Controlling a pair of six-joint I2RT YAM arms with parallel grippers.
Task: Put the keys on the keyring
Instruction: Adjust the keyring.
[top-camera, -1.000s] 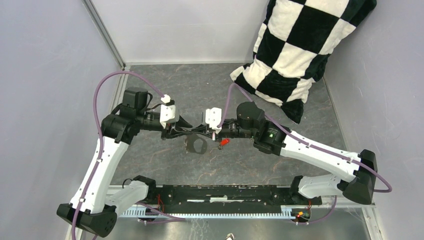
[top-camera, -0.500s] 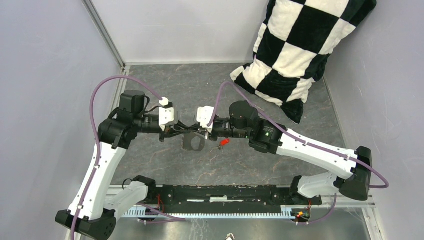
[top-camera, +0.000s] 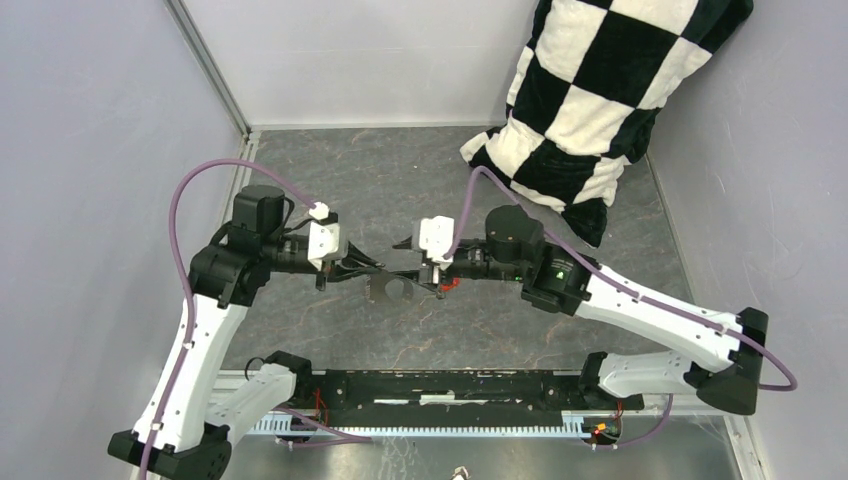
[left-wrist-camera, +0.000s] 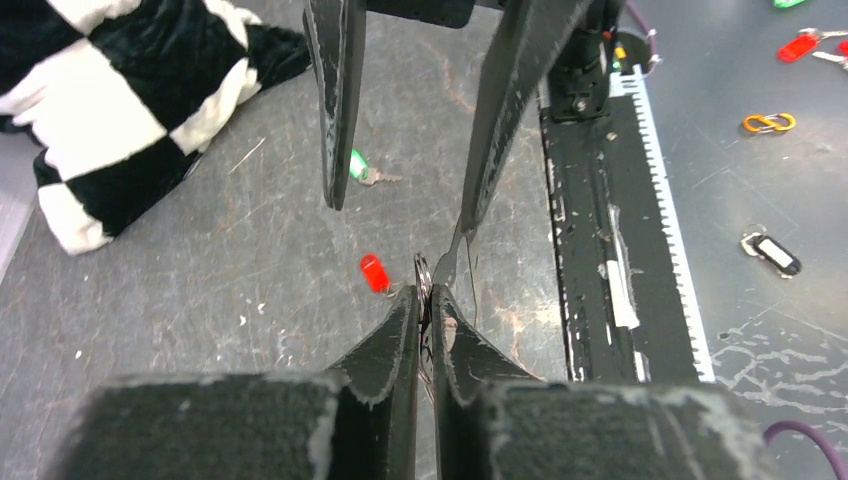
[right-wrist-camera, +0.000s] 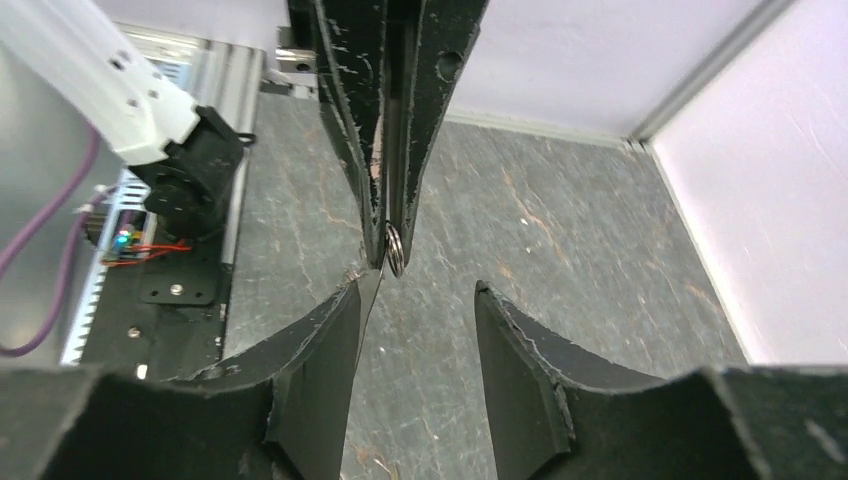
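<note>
My left gripper (left-wrist-camera: 425, 292) is shut on the keyring (left-wrist-camera: 424, 272), a grey metal ring seen edge-on between its fingertips. The top view shows a dark flat tag (top-camera: 392, 288) hanging under the left gripper (top-camera: 375, 272). Facing it, my right gripper (right-wrist-camera: 420, 287) stands open, its fingers either side of the ring (right-wrist-camera: 395, 246) and apart from it. The red-headed key (left-wrist-camera: 373, 272) lies on the table just right of the ring and shows below the right gripper (top-camera: 420, 272) as a red speck (top-camera: 447, 285). Farther off lies the green-headed key (left-wrist-camera: 358, 168).
A black-and-white checkered pillow (top-camera: 600, 90) leans in the back right corner. A black rail (top-camera: 460, 388) runs along the near edge between the arm bases. Beyond it lie an orange clip (left-wrist-camera: 768, 122), a black fob (left-wrist-camera: 772, 252) and more red keys (left-wrist-camera: 800, 46).
My right gripper has opened from shut and drawn back a little to the right. The left gripper closed on the ring and shifted slightly left. The red key has not moved.
</note>
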